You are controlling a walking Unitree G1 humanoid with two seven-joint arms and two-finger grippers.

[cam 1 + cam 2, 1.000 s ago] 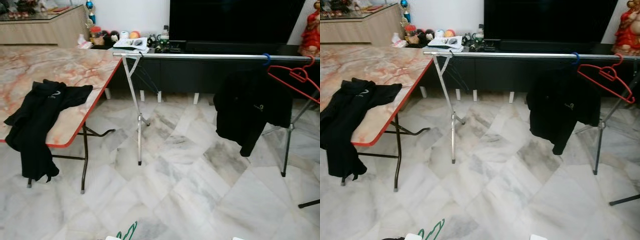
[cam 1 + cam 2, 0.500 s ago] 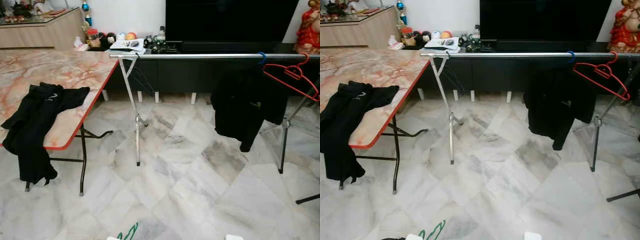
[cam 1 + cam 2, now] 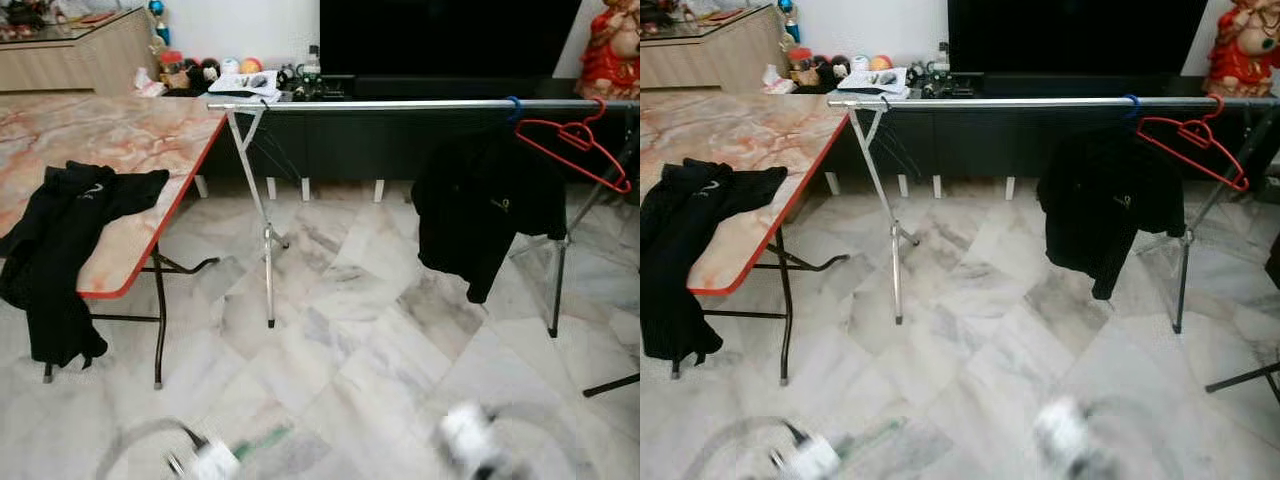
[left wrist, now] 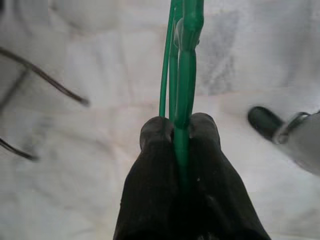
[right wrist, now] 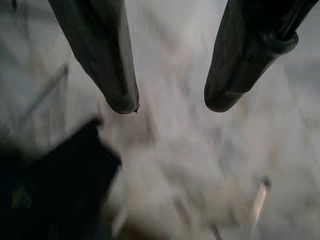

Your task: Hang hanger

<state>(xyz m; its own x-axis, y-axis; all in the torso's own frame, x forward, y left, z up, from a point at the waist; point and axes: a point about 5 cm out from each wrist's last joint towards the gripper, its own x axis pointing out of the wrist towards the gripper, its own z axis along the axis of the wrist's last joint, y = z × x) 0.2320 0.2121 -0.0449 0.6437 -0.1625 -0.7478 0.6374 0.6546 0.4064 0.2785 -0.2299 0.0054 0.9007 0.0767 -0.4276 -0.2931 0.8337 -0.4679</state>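
- A marble-tiled floor [image 3: 340, 340] spreads under everything, pale with grey veining.
- A folding table [image 3: 120, 130] with an orange-veined marble top and a red edge stands on the robot's left, on thin dark legs.
- A silver clothes rail [image 3: 400, 104] runs across the scene beyond the table's corner, carried on crossed metal legs at each end.
- A dark TV cabinet [image 3: 440, 140] sits behind the rail, with a big black screen above it.
- A black garment [image 3: 70, 250] lies on the table's near edge and droops over it toward the floor.
- A second black jacket [image 3: 485, 205] hangs from the rail toward its right end, by a blue hook.
- A red hanger [image 3: 575, 145] hangs bare on the rail just beside that jacket, tilted.
- The right gripper [image 5: 170, 107] points down at the floor, its two black fingers [image 5: 105, 65] well apart with nothing between them; in the head views it is a pale blur low on the right.
- The left gripper [image 4: 179, 131] is low on the left, blurred in the head views, its fingers pressed together on the green hanger [image 4: 184, 60], which sticks out past the fingertips over the floor, well apart from the rail.
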